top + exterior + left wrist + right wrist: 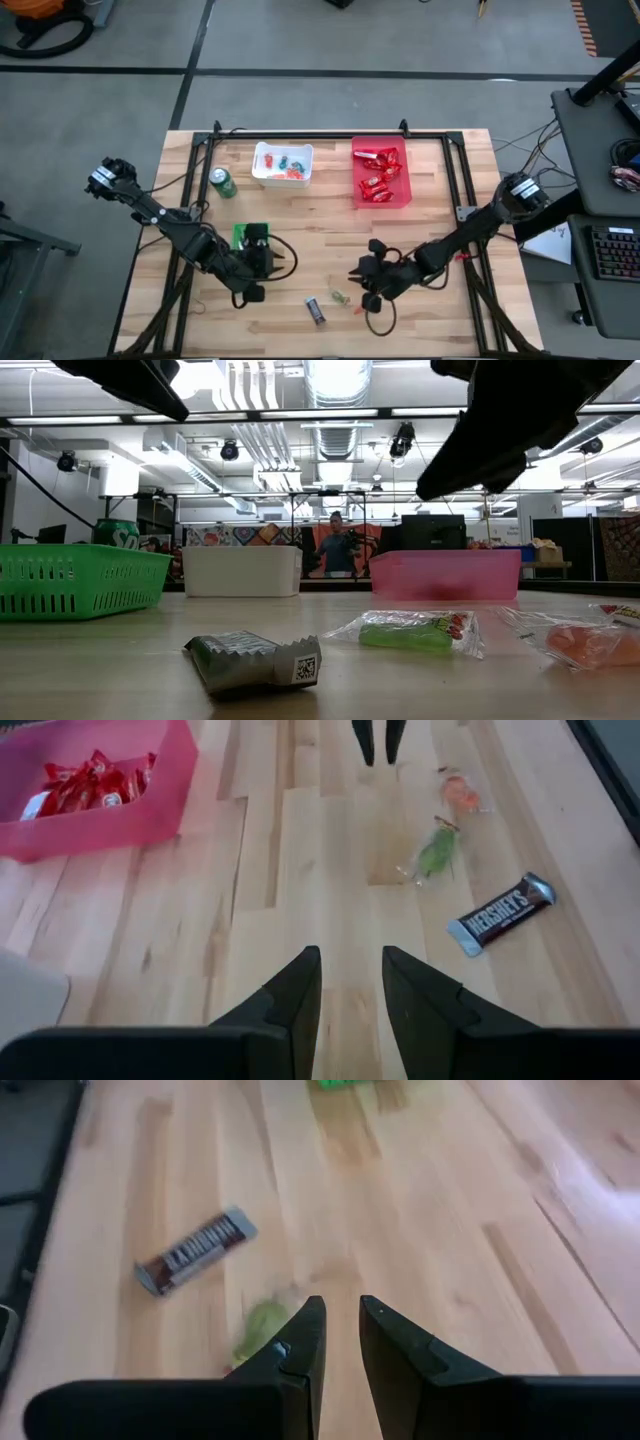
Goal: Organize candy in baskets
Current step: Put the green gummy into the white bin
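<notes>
Green candy (262,1323) lying lower-centre is likely next: right gripper (338,1330), fingers slightly parted and empty, hovering beside it; left gripper (350,985), fingers parted and empty, waiting lower-left.

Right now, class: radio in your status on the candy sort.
Left gripper open, empty. Right gripper open above green candy. Hershey's bar loose on table. Nothing blocking.

Two dark jointed arms, silver-capped shoulder joints, black cables, tapered black two-finger end effectors.

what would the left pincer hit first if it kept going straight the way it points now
Mostly bare table; farther along that line stand the right arm's fingers. The left pincer would probably pass the green candy sideways, though depth is unclear.
</notes>
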